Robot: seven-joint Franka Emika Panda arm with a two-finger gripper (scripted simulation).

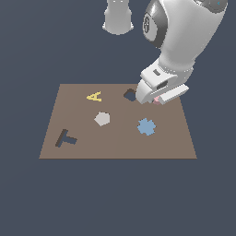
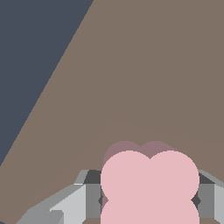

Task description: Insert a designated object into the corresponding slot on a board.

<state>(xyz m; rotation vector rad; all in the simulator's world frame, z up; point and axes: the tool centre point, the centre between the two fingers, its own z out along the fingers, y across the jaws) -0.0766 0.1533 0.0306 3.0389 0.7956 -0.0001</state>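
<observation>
The pale pink lobed block (image 2: 149, 183) sits between my gripper's (image 2: 149, 199) two grey fingers (image 2: 89, 194), which press on both of its sides over the brown board (image 2: 153, 65). In the exterior view only a sliver of the block (image 1: 157, 100) shows under the gripper (image 1: 155, 99), at the far right part of the board (image 1: 115, 145). The dark navy lobed slot (image 1: 129, 95) lies just to the exterior view's left of the gripper, partly hidden by the hand. I cannot tell whether the block rests on the board or is lifted.
On the board are a yellow A (image 1: 94, 97), a grey pentagon (image 1: 102, 119), a light blue jagged piece (image 1: 146, 126) and a dark T (image 1: 65, 138). The arm's white links (image 1: 184, 32) rise behind the board. The dark floor (image 2: 30, 52) surrounds the board.
</observation>
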